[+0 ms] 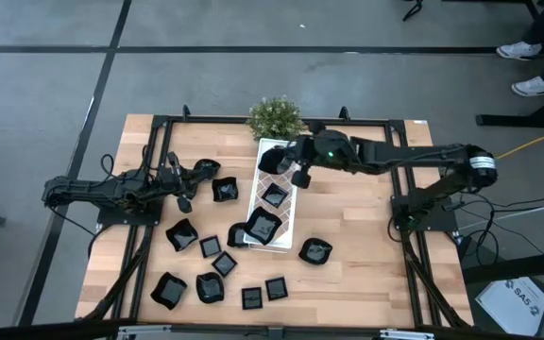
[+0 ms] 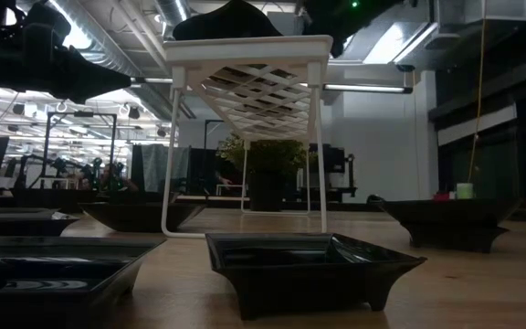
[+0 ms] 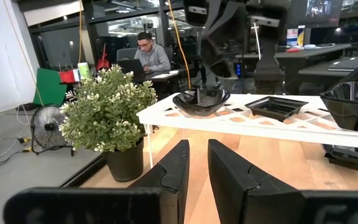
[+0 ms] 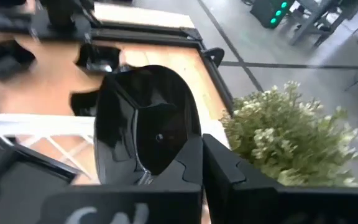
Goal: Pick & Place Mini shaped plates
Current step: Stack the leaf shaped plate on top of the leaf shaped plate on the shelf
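Observation:
A long white lattice tray (image 1: 289, 219) stands on thin legs at the table's middle. Black mini plates (image 1: 274, 196) lie on it. My right gripper (image 1: 291, 162) reaches in from the right over the tray's far end, shut on a wavy-edged black plate (image 4: 145, 121). That plate is at the tray's top (image 3: 201, 101); whether it rests there I cannot tell. My left gripper (image 3: 197, 165) waits at the left, level, fingers a narrow gap apart with nothing between them. My right gripper pinches the plate's rim (image 4: 178, 163) on the side toward the table's right between its two fingers. The fingers slant down from the right. The plate's hollow faces up and its far part reaches over the tray's far end (image 1: 270, 149).
A green potted plant (image 1: 275, 116) stands just beyond the tray's far end, close to my right gripper. Several loose black plates (image 1: 182, 234) lie on the wood left of and in front of the tray, one (image 1: 314, 251) to its right. A person sits beyond the table (image 3: 148, 53).

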